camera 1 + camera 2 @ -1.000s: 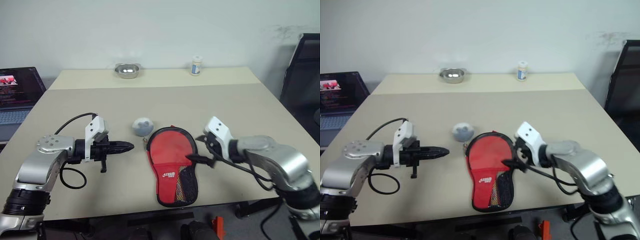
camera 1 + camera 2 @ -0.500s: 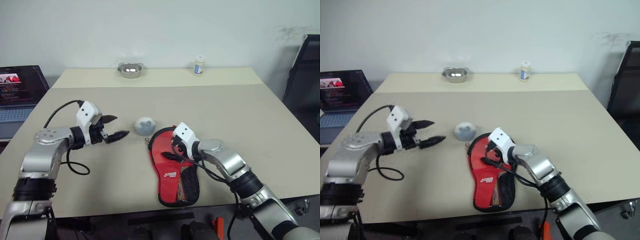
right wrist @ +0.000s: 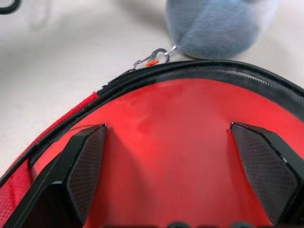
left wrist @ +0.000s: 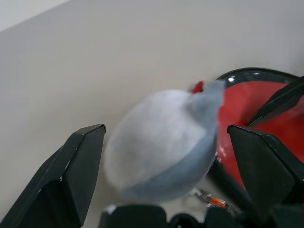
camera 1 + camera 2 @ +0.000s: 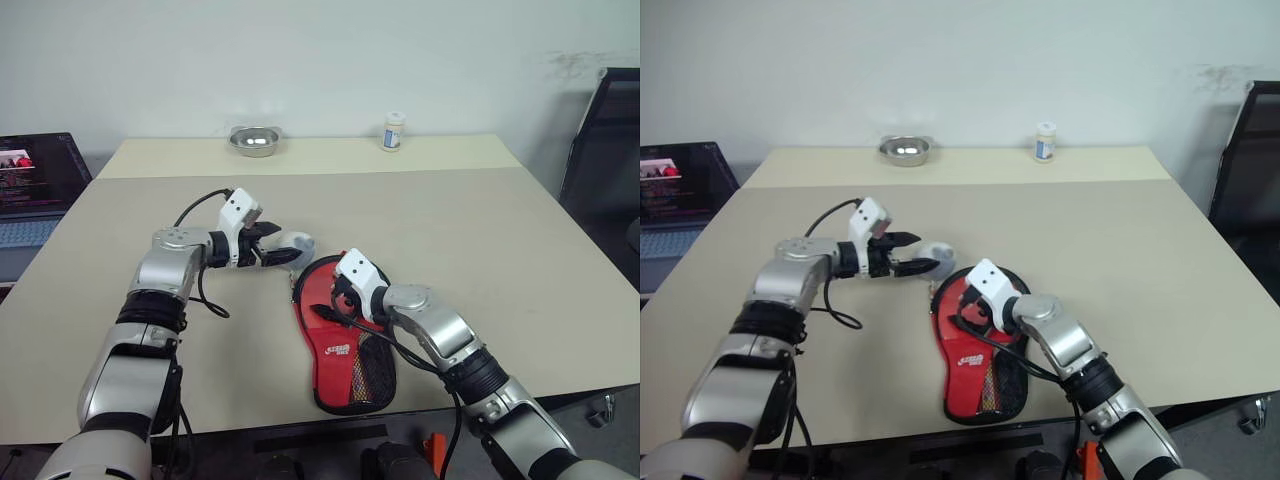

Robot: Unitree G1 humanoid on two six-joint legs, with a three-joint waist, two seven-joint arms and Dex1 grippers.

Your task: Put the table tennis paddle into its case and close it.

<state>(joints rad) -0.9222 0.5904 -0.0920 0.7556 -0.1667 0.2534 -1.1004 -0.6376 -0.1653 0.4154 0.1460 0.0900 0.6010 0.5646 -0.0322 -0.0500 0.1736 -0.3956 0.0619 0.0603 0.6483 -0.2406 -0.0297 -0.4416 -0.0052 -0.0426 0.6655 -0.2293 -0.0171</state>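
Beige bench (image 5: 480,230) with the case (image 5: 345,335) lying flat near the front edge, red side up, logo and black mesh pocket toward the robot, black zip edging around the rim. Paddle not visible on its own; can't tell whether it sits inside the case.

Left tool (image 5: 281,248) is spread wide, fingers on either side of a small grey-white plush ball (image 5: 296,246) that sits on the bench right at the round far end of the case. Left wrist view: the plush ball (image 4: 164,142) lies between the two black fingers (image 4: 78,175), gaps on both sides, not pinched. A small metal clip (image 3: 153,58) with an orange bit joins the plush ball to the case's zip edge.

Right tool (image 5: 335,305) also spread wide, low over the round red part of the case; right wrist view has both fingers (image 3: 80,166) over the red fabric (image 3: 161,142), nothing between them. Whether the tips touch the fabric, can't tell.

Far side of the bench: a metal bowl (image 5: 254,140) at the back left-centre, a small white bottle (image 5: 394,131) further right. An open laptop (image 5: 30,190) sits off the bench's left side. Dark chair (image 5: 605,150) at the right edge.
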